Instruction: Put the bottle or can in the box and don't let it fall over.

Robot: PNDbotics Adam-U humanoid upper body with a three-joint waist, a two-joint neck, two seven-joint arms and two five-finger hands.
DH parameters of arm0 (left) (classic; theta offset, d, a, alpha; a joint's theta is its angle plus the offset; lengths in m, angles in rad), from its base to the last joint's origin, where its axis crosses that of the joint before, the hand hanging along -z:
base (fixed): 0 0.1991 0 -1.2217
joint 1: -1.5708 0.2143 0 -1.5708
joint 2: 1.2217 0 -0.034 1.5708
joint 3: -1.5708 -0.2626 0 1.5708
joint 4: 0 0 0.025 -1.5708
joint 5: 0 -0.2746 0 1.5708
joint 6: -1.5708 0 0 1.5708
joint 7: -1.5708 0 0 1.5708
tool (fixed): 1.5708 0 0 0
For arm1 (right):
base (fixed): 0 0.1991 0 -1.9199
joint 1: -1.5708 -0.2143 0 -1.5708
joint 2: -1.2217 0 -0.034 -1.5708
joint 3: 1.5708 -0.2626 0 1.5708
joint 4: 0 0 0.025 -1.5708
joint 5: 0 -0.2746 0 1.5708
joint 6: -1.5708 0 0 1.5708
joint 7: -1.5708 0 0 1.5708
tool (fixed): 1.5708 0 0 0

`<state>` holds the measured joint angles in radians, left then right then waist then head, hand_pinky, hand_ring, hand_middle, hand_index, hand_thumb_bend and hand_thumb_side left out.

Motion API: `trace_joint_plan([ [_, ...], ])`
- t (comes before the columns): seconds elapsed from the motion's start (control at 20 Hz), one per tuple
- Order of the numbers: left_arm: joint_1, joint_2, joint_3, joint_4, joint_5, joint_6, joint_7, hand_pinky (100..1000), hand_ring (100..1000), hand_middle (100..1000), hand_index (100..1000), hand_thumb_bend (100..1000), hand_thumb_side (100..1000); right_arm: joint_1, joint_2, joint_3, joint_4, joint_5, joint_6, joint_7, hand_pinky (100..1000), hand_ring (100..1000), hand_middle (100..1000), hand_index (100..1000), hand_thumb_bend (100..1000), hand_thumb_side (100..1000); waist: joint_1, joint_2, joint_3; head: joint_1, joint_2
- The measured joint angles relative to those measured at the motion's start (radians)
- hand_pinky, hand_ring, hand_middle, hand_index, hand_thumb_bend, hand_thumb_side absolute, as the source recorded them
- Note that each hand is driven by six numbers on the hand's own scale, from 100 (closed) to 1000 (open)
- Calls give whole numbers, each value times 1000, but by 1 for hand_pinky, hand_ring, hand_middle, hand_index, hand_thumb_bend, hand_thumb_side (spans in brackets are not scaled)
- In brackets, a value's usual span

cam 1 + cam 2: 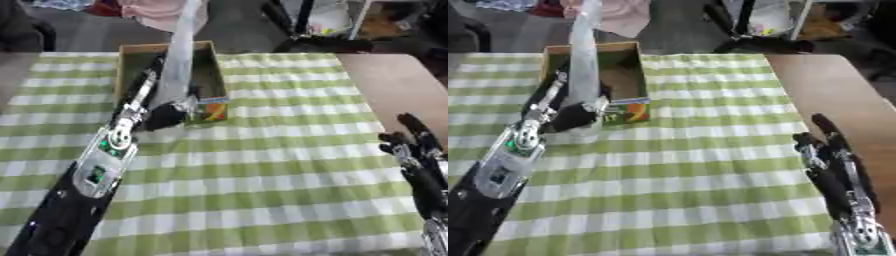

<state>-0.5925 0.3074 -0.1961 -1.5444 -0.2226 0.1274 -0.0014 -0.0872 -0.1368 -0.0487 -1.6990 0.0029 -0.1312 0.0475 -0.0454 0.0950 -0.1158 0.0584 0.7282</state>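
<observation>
Our left hand [164, 116] curls around the base of the tall pale bottle [181, 55], held upright at the cardboard box's [213, 75] near edge; our right hand [826, 155] idles, fingers relaxed.

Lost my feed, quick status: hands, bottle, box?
Left hand curled round tall clear bottle, upright at box near edge. Right hand idle, open, lower right. Nothing else blocking the box.

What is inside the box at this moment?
The box shows a bare brown floor on its right side. The tall pale bottle, held by the left hand, covers the left part, so what lies there cannot be seen.
</observation>
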Motion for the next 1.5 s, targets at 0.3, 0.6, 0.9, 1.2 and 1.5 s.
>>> trace_joint_plan([
  [0.3, -121, 70, 55, 135, 48, 19, 71, 596, 1000, 1000, 503, 100, 300, 0, 0, 3, 0, 0, 2, 2, 808, 809, 996, 979, 100, 537, -2, -2, -17, 2, -1],
  [0.6, -242, 84, 83, 440, 148, -52, 171, 597, 1000, 1000, 648, 100, 310, 0, 0, 19, 0, -2, 3, 14, 808, 809, 996, 979, 100, 539, -8, 4, -49, 18, -12],
  [0.9, -268, 84, 81, 594, 114, -136, 203, 648, 1000, 1000, 979, 520, 742, -1, 0, 25, 0, -7, 1, 23, 808, 809, 997, 979, 100, 540, -12, 11, -59, 28, -19],
  [1.2, -195, 93, 81, 528, 52, -158, 205, 642, 1000, 1000, 982, 543, 751, -1, 0, 25, 0, -8, 1, 22, 809, 808, 996, 978, 100, 541, -10, 11, -49, 24, -19],
  [1.5, 16, 118, 102, 265, 76, -111, 220, 628, 1000, 1000, 958, 472, 747, -1, 0, 18, 0, -8, 2, 18, 810, 808, 996, 978, 100, 541, -6, 11, -24, 10, -19],
])
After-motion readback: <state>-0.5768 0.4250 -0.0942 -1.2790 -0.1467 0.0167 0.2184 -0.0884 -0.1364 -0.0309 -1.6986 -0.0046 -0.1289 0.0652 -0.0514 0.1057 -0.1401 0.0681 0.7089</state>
